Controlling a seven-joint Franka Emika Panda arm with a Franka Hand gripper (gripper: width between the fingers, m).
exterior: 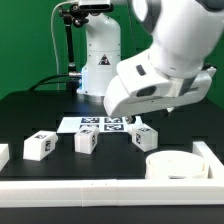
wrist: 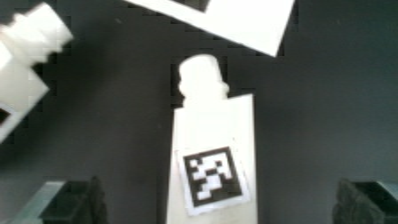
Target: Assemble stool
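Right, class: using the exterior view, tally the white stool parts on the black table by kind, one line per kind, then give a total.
Blocky legs: 3
Round seat: 1
Total: 4 stool parts

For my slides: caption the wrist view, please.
Open jaws flank a tagged white stool leg lying on the black table, marker board beyond.

Both fingers point(wrist: 71, 203) are just dark blurry stubs cropped by the frame; exterior view's far-left leg point(exterior: 3, 155) is fully in view.
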